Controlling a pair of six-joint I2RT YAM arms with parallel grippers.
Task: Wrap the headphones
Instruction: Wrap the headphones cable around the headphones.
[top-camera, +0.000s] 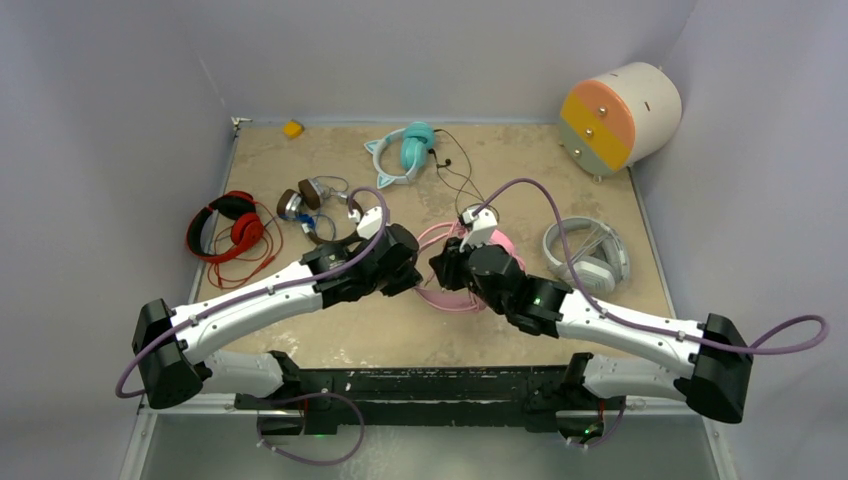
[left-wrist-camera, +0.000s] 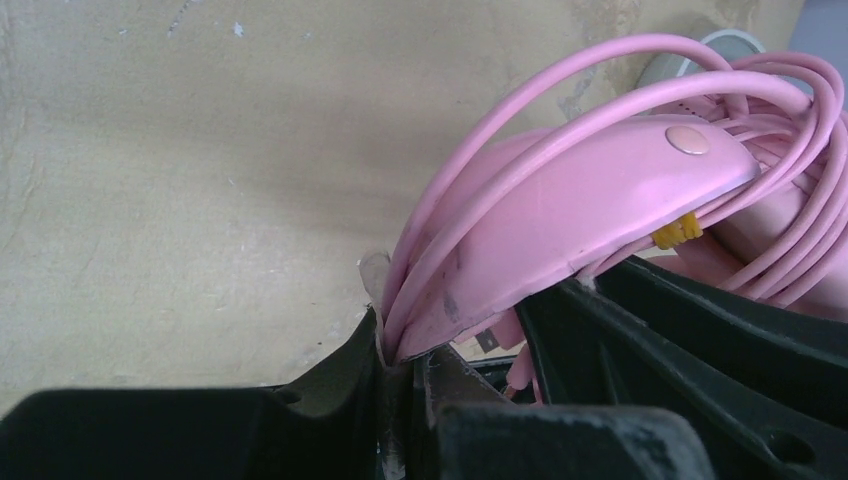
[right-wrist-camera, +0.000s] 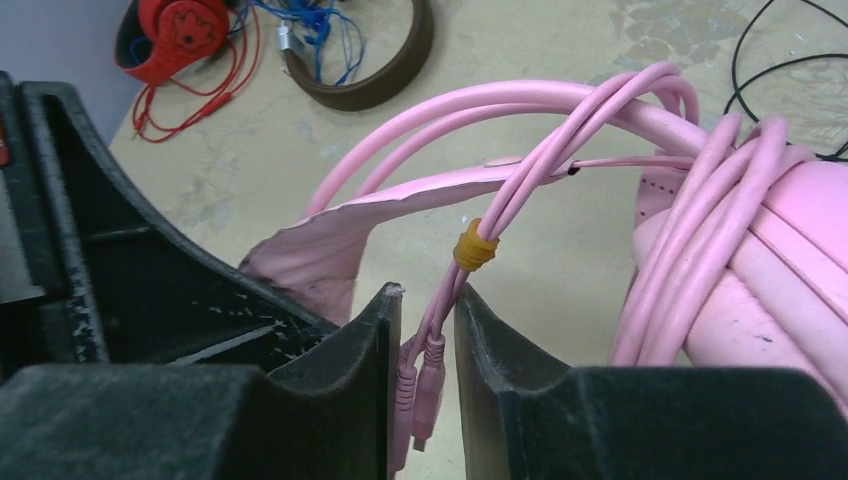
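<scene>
Two arms: both meet over the middle of the tan table (top-camera: 400, 335), nose to nose!
Task thing: the pink over-ear headphones (top-camera: 445, 296) lie at centre, between the two grippers.
Left gripper (left-wrist-camera: 400, 345): clamped tight on the end of the pink headband, with cord loops pinched in alongside.
Right gripper (right-wrist-camera: 428, 320): jaws a little apart, and the thin pink cable (right-wrist-camera: 560, 150) with its yellow band (right-wrist-camera: 474, 247) drops its plug ends (right-wrist-camera: 420, 390) into the gap.
Neighbours: the grey-white headphones (top-camera: 590, 255) sit at 3 o'clock of the pink pair, the brown-and-silver headphones (top-camera: 315, 200) at 10, the red headphones (top-camera: 225, 228) at 9 and the teal cat-ear headphones (top-camera: 405, 150) at 11.
</scene>
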